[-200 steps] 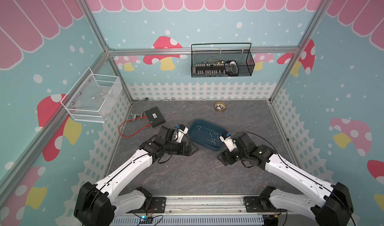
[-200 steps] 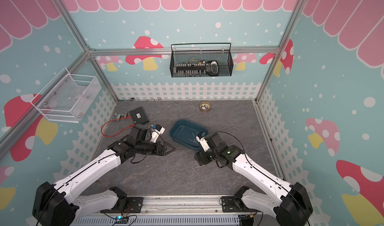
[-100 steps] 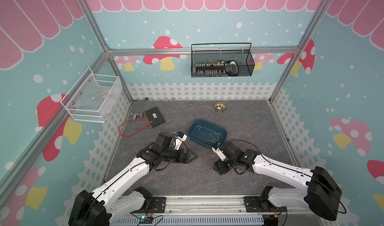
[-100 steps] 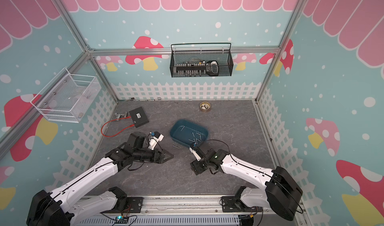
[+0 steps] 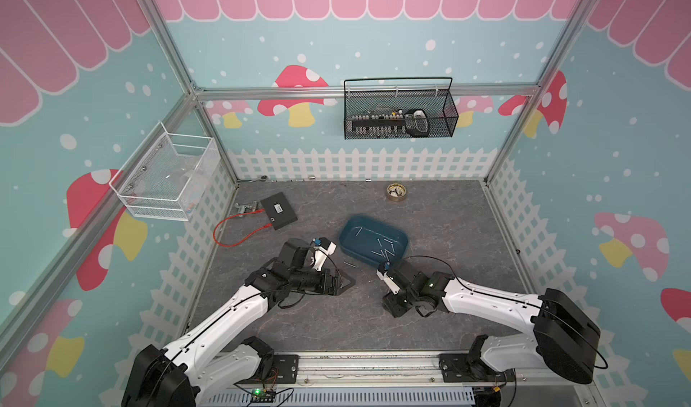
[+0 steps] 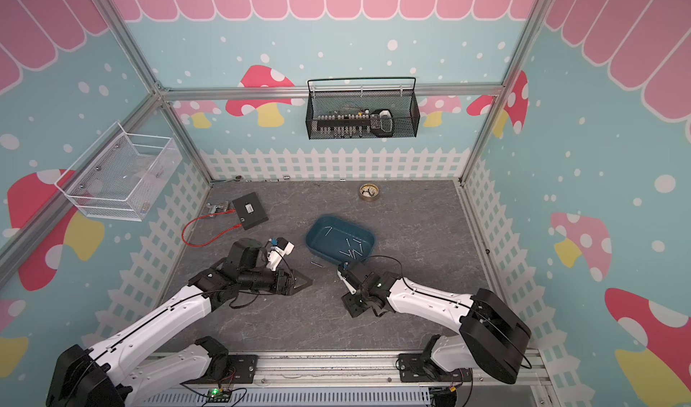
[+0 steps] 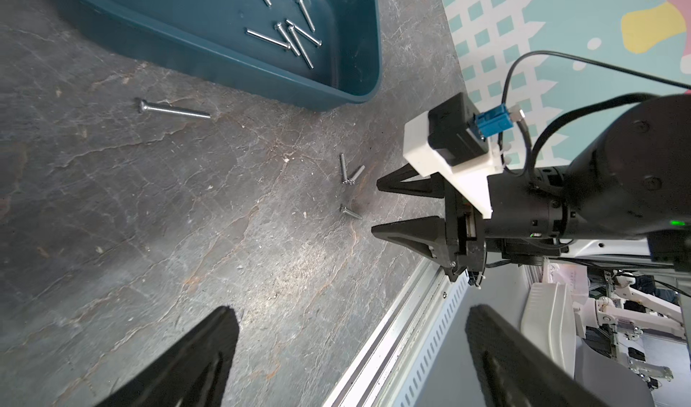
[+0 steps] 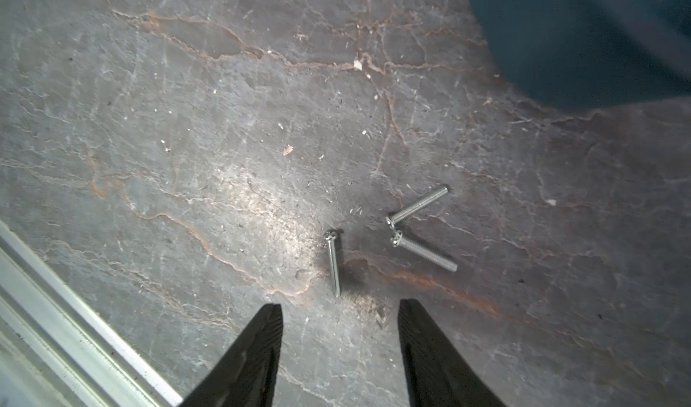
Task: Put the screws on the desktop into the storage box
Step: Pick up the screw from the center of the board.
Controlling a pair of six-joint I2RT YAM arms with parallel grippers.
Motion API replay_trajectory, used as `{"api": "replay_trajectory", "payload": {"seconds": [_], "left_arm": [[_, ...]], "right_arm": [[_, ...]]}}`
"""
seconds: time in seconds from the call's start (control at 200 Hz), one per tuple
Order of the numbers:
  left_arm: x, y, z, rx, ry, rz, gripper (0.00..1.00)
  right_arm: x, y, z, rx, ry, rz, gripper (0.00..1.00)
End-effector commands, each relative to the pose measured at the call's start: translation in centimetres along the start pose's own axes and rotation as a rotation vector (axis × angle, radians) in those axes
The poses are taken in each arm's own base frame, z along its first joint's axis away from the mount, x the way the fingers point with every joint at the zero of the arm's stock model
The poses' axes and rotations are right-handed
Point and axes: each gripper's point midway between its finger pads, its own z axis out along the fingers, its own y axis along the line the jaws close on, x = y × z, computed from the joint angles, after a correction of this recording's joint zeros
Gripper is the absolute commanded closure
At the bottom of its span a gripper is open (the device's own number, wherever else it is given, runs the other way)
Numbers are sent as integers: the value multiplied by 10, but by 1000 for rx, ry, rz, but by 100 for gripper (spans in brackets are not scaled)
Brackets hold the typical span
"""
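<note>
The teal storage box (image 5: 374,242) (image 6: 340,238) (image 7: 224,61) sits mid-desktop with several screws (image 7: 295,38) inside. One long screw (image 7: 174,110) (image 5: 349,263) lies on the grey desktop (image 5: 310,323) just outside the box. Three screws (image 8: 333,263) (image 8: 417,204) (image 8: 424,253) lie close together right ahead of my right gripper (image 8: 339,304) (image 5: 392,308), which is open and low over the desktop with nothing between its fingers. The nearest screw's tip points at the gap. My left gripper (image 7: 349,309) (image 5: 346,283) stands wide open and empty, left of the right one.
A black flat box (image 5: 278,210) with a red cable (image 5: 232,233) lies at the back left. A tape roll (image 5: 396,192) sits near the back wall. A black mesh basket (image 5: 400,113) and a white wire basket (image 5: 164,177) hang on the walls. A metal rail (image 5: 366,367) runs along the front edge.
My right gripper has swung away from the box toward the front, down over the three screws, and its jaws have narrowed. The left gripper has drifted slightly frontward, still wide open.
</note>
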Motion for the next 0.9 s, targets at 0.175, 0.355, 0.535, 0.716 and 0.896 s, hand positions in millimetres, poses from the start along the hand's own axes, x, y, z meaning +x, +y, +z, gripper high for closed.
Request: {"api": "replay_trajectory", "payload": {"seconds": [0.175,0.355,0.535,0.716,0.896], "left_arm": [[1,3,3,-7,-10,10,1],[3,3,4,-8,-9,11,1],[2,3,4,-6,-9,12,1],[3,2,4,-3,-8,12,1],[2,2,3,-5,-16,15,1]], "right_arm": [[4,-3,15,41,24,-12,56],[1,-1,19,55,30,-24,62],[-1,2,23,65,38,-40,65],[-4,3,26,81,50,-55,69],[0,1,30,109,80,-70,74]]}}
